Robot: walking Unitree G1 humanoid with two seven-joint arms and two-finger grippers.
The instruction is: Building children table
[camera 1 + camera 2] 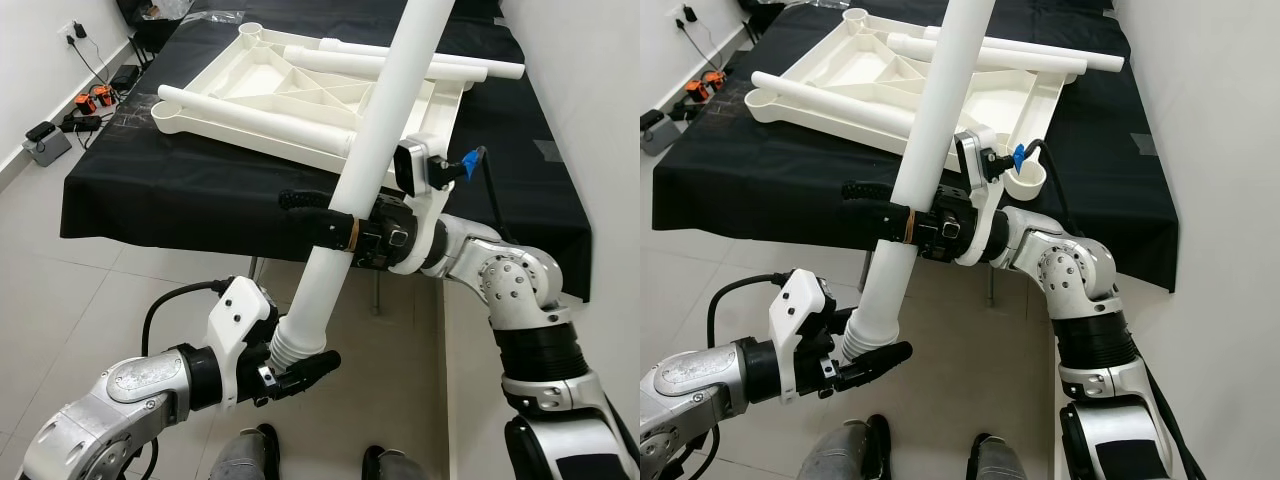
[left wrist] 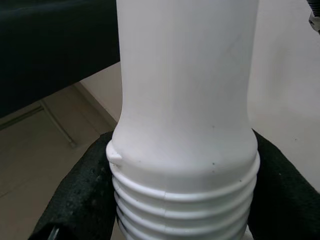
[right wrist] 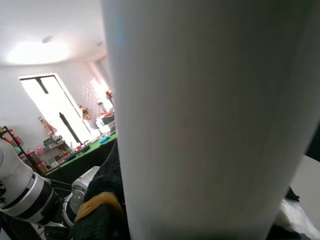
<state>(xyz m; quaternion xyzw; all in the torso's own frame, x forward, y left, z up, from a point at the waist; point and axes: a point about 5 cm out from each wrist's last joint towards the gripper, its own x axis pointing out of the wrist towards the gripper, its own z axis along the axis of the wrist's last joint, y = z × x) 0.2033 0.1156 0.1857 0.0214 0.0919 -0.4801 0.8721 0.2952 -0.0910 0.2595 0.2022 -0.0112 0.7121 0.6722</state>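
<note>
Table leg (image 1: 375, 135) between two claws (image 1: 300, 372) (image 1: 318, 222)

We see a table draped in a black cloth (image 1: 180, 190) that hangs down over its near edge. On it lies a white plastic tabletop (image 1: 300, 85), flipped underside up so its ribs and corner sockets show. One white leg tube (image 1: 250, 118) lies along its near side and two more tubes (image 1: 420, 62) rest across its far right part. Below, the tiled floor (image 1: 90, 290) is pale. At the far left, by the wall, a grey box (image 1: 45, 145), black cables and small orange items (image 1: 92, 101) sit on the floor.
</note>
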